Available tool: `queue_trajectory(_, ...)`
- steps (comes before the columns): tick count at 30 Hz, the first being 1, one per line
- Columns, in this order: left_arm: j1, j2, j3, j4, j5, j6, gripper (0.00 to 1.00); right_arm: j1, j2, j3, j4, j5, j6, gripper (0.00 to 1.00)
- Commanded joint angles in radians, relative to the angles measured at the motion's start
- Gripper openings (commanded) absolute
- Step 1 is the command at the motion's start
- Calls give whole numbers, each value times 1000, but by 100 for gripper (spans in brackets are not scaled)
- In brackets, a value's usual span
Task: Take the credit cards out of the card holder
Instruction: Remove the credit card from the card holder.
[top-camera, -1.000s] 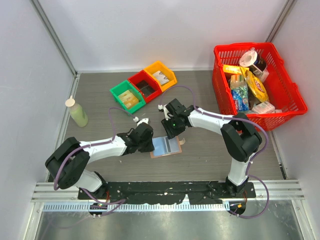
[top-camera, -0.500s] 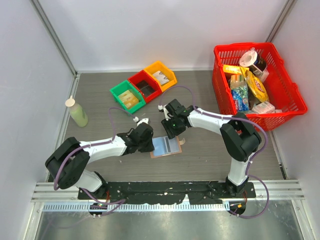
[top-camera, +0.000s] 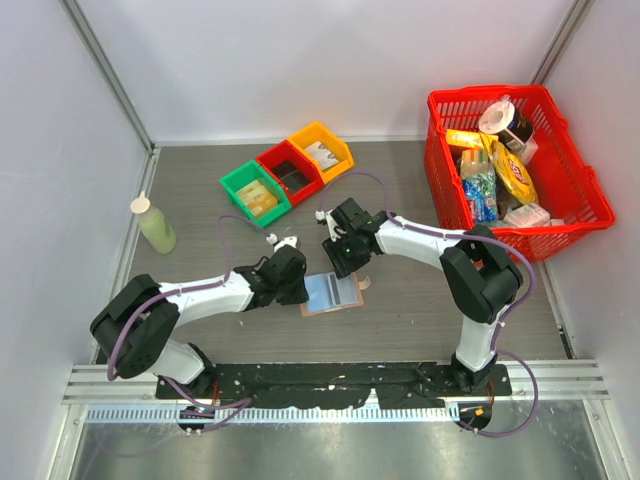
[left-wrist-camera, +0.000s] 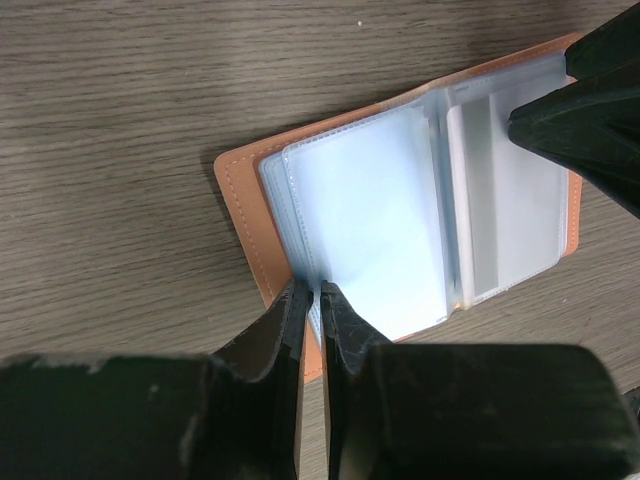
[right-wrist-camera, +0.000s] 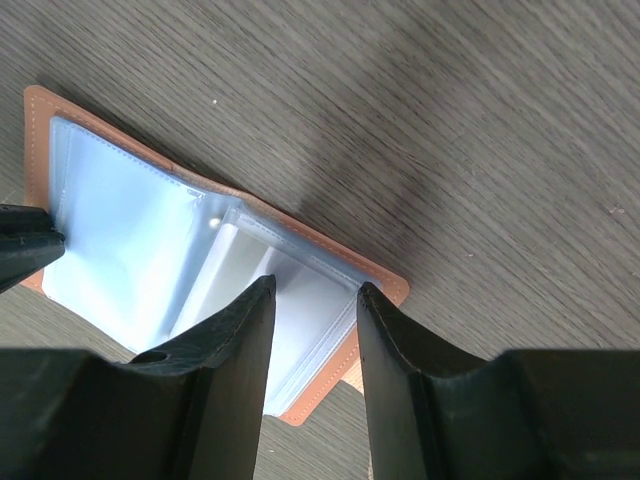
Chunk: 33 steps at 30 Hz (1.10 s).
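A grey wood-grain table (top-camera: 400, 320) carries three small plastic bins in a diagonal touching row at the back: green (top-camera: 232, 190), red (top-camera: 272, 152) and yellow (top-camera: 303, 130). A pale green bottle with a white cap (top-camera: 155, 225) stands near the left edge. A red plastic mesh basket (top-camera: 470, 93) of packaged groceries sits at the far right.

Two white-and-black arms, seen from above and from their wrists.
Your left arm (top-camera: 200, 295), lower left of the top view, and your right arm (top-camera: 425, 240), centre right, have white links and bulky black joints. A thin purple cable (top-camera: 223, 225) loops along each. Both are bolted to a black plate (top-camera: 330, 377) along the bottom. Your left gripper (left-wrist-camera: 314, 290) and right gripper (right-wrist-camera: 315, 290) have matte black, tapering fingers.
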Motion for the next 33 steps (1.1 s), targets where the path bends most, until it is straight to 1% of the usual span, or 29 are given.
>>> queue_trajectory(1, -5, -6, -19, -9, 14, -1, 13, 8, -2, 11, 13, -25, -10, 43)
queue_trajectory(3, -5, -5, -19, -11, 14, -3, 13, 8, -2, 12, 12, -31, -13, 42)
queue_trajectory(12, -5, 3, -17, -9, 15, -4, 13, 12, -57, 23, -2, -100, -4, 31)
queue_trajectory(20, -6, 1, -20, -6, 14, -12, 13, 17, -115, 25, -13, -177, 30, 30)
queue_trajectory(26, -8, -28, -39, 23, 5, -40, 13, 25, -134, 11, 24, -307, 105, 31)
queue_trajectory(30, -5, -107, -83, 55, -32, -95, 14, 32, -132, -31, 137, -373, 188, 31)
queue_trajectory(33, -5, -210, -123, 39, -90, -133, 16, 34, -132, -60, 182, -381, 223, 37)
